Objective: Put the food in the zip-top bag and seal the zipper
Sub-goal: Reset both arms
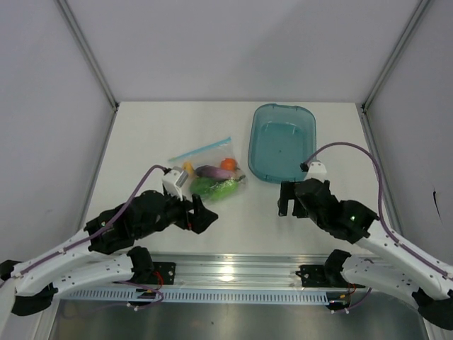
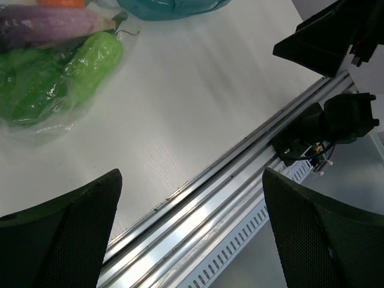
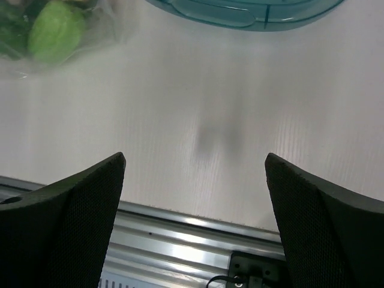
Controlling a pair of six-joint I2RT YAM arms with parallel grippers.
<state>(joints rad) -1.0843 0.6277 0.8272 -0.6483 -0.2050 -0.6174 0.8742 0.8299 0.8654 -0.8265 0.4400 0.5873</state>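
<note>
The zip-top bag (image 1: 185,161), with the food (image 1: 216,185) inside, is lying left of the teal tray (image 1: 282,142), its zipper (image 1: 200,148) running diagonally along the far edge. The left gripper (image 1: 205,214) is hovering beside the bag's near edge, closer than the right gripper (image 1: 288,202). Both are holding their fingers wide apart, gripping nothing.

Bright even light; rail (image 1: 233,273) glare, right wrist view blurred
</note>
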